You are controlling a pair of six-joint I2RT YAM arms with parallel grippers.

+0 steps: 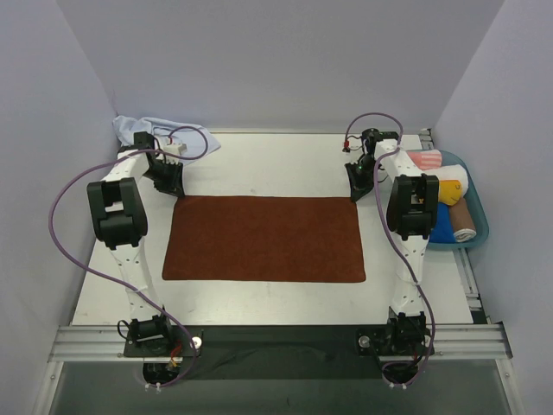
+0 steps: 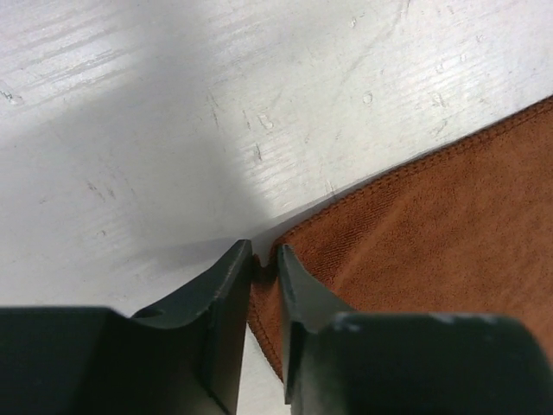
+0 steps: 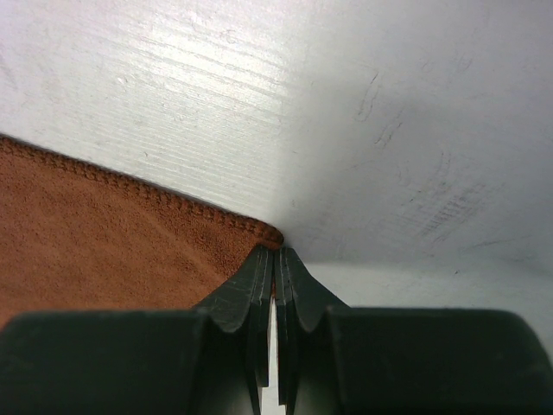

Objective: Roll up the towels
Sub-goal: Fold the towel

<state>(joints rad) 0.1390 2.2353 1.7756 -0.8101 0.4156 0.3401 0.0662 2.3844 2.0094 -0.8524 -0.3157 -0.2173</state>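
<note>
jaws of the right gripper are pressed flat together, their black tips meeting on the far right corner of the rust-brown towel, where the stitched hem runs in between them. jaws of the left gripper stand a thin slit apart with the far left corner of the same towel in the gap; whether they already bite the cloth cannot be told. the fingers are matte black plastic, wedge-shaped and tapering to blunt tips.

the rust-brown towel lies spread flat as a neat rectangle in the middle of the table, long side across, between the two arms. its pile is short and velvety, with a ribbed, corded border along the edge. the table top is white painted board, scuffed and finely grained.

the pale light-blue towel sits crumpled in soft folds at the far left corner of the table, behind the left arm. a teal tray with rounded corners at the right edge holds several rolled cloths, among them a pink-and-white striped cloth and a yellow cloth.
</note>
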